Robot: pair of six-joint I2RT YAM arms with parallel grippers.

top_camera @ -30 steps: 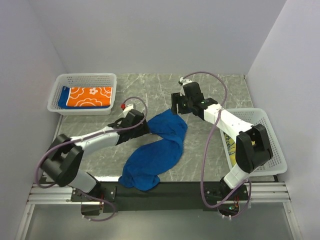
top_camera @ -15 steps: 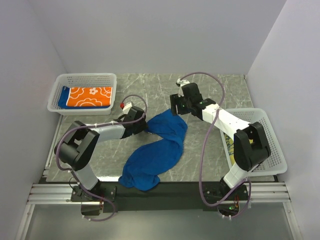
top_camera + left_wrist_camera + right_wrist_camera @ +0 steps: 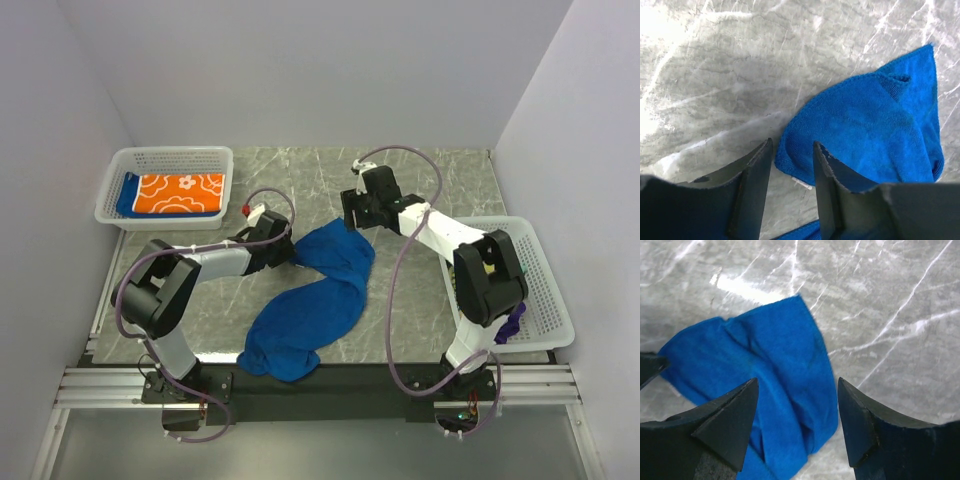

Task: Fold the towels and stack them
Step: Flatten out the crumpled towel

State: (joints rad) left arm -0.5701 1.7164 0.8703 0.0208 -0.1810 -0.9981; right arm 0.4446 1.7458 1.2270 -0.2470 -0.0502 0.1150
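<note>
A royal blue towel lies crumpled in a long diagonal heap on the marble table. My left gripper is low at its upper left corner. In the left wrist view the towel has its corner between the narrowed jaws of the left gripper, with bare table still showing in the gap. My right gripper hovers at the upper right corner. In the right wrist view the right gripper stands wide open over the towel. An orange flowered towel lies folded on a blue one.
The folded towels sit in a white mesh basket at the back left. A second white basket at the right holds a yellow patterned cloth and a purple one. Grey walls close in three sides.
The left jaws have narrowed around the towel's corner, and the left arm's elbow swung inward. The right arm's elbow drew back over its basket; its gripper came down a little.
</note>
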